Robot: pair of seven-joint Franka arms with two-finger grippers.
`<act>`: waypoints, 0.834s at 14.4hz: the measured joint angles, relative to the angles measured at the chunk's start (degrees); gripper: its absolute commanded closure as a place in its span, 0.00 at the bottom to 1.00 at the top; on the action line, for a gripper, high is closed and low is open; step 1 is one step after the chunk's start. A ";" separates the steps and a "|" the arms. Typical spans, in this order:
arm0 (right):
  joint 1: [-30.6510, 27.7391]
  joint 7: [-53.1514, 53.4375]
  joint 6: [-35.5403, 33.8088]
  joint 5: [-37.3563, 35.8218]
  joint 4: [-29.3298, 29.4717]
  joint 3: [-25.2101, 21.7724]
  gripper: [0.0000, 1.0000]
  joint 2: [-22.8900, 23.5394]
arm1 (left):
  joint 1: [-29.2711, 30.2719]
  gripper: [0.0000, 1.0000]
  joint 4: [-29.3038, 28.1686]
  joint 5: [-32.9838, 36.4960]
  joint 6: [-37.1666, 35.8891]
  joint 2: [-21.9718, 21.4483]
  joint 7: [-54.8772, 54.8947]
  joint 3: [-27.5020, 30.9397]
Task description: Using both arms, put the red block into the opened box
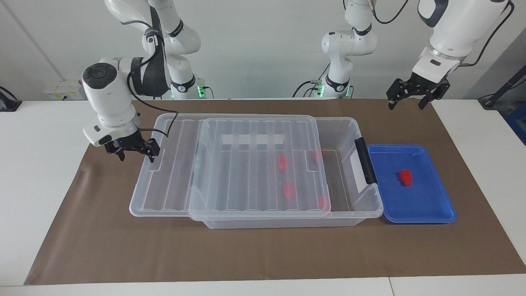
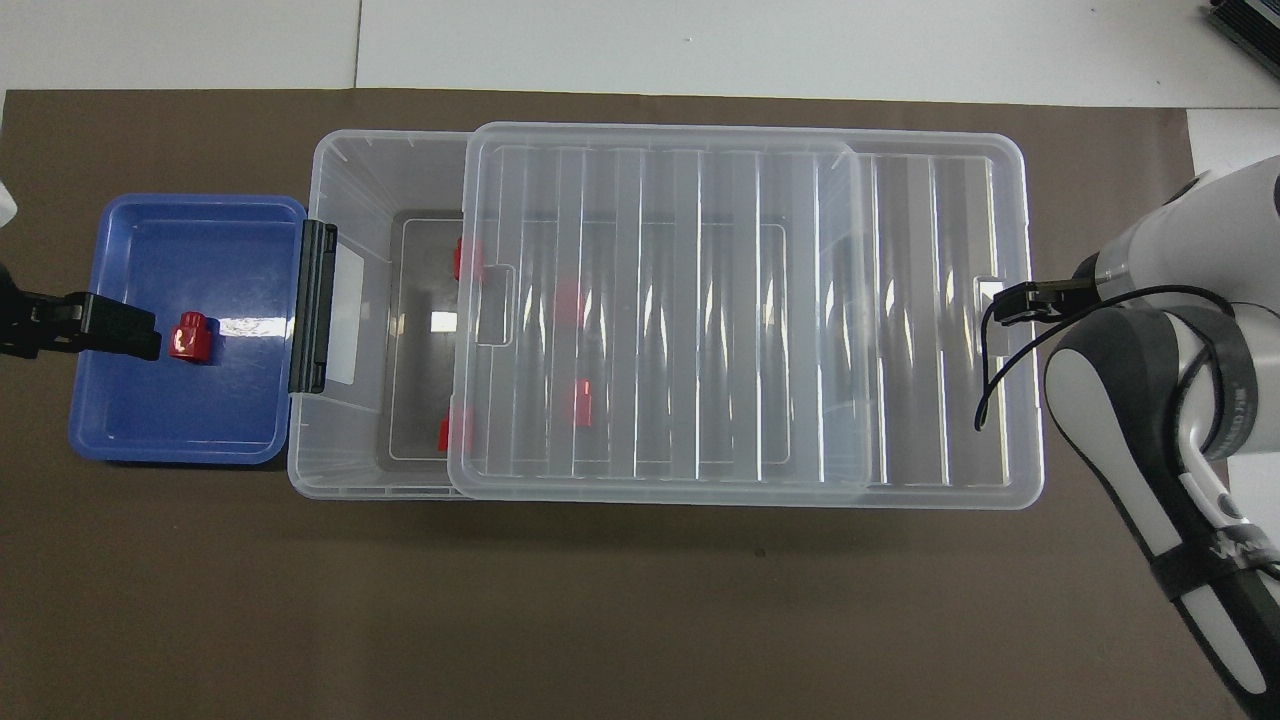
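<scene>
One red block (image 1: 405,177) (image 2: 192,337) lies in the shallow blue tray (image 1: 431,207) (image 2: 150,430). The clear box (image 1: 363,211) (image 2: 350,170) stands beside the tray, black clip handle (image 1: 365,160) toward it. Its ribbed lid (image 1: 246,185) (image 2: 700,300) rests shifted toward the right arm's end, so a strip of the box beside the tray is uncovered. Several more red blocks (image 1: 282,163) (image 2: 585,400) lie inside. My right gripper (image 1: 135,155) (image 2: 1020,303) stands open, one finger hooked at the lid's end tab. My left gripper (image 1: 406,105) (image 2: 120,330) hangs open over the tray's end.
Brown paper (image 1: 263,255) covers the table under everything. White table (image 1: 41,164) shows at both ends. The lid overhangs the box at the right arm's end.
</scene>
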 measured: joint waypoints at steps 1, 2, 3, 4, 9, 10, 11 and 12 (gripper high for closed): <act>-0.26 0.00 -0.19 -0.02 0.03 0.00 0.00 -0.01 | 0.22 0.00 0.00 0.02 0.11 0.00 0.00 0.27; -0.56 0.00 -0.44 -0.06 0.06 -0.02 0.00 -0.01 | 1.09 0.00 -0.02 0.04 0.38 0.00 0.41 0.56; -0.97 0.00 -0.59 -0.09 0.06 -0.02 0.00 -0.01 | 2.70 0.00 -0.13 0.04 1.02 0.00 1.89 0.74; -1.32 0.00 -0.77 -0.12 0.07 -0.04 0.00 -0.01 | 4.50 0.00 -0.40 0.04 2.17 -0.01 3.77 0.93; -1.67 -0.01 -1.82 -0.12 0.21 -0.03 0.00 -0.25 | 7.71 0.00 -5.21 0.03 8.93 -0.98 6.21 1.06; -1.83 -0.01 -2.27 -0.12 0.23 -0.04 0.00 -0.44 | 7.71 0.00 -7.25 0.02 11.15 -1.64 5.82 0.96; -1.95 -0.01 -2.87 -0.12 0.25 -0.04 0.00 -0.66 | 7.69 0.00 -9.61 0.01 13.54 -2.36 5.08 0.90; -2.07 -0.01 -3.37 -0.12 0.26 -0.05 0.00 -0.88 | 7.68 0.00 -12.19 0.01 16.10 -3.05 4.33 0.88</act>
